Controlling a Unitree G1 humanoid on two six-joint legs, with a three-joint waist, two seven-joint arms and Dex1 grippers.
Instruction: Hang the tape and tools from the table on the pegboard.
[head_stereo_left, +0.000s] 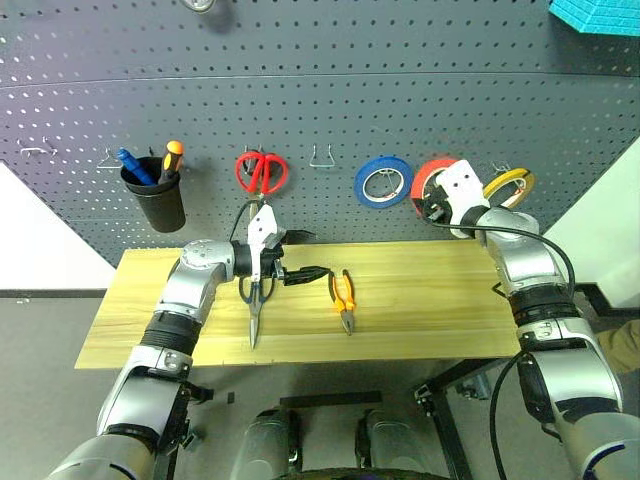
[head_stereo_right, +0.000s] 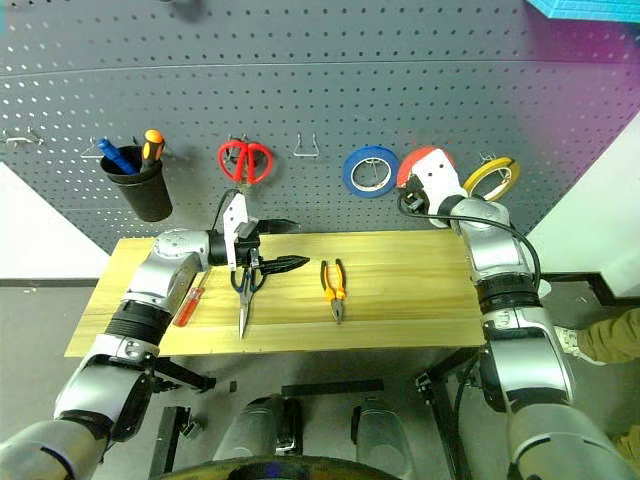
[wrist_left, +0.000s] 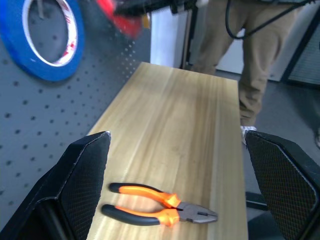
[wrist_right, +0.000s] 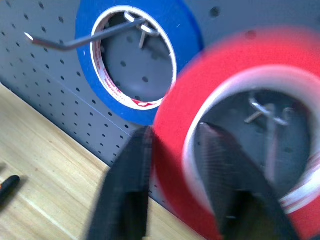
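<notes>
The red tape is up against the pegboard, between the blue and yellow rolls. My right gripper is at its rim, and a metal hook shows inside the ring. On the table lie the dark-handled scissors, the orange-and-black pliers and the red-handled screwdriver. My left gripper hovers open high above the table, pointing right toward the pliers, with nothing in it.
On the pegboard hang red-handled scissors, a blue tape roll, a yellow roll and a black cup of tools. A bare hook sits between them. A person in tan trousers stands past the table's right end.
</notes>
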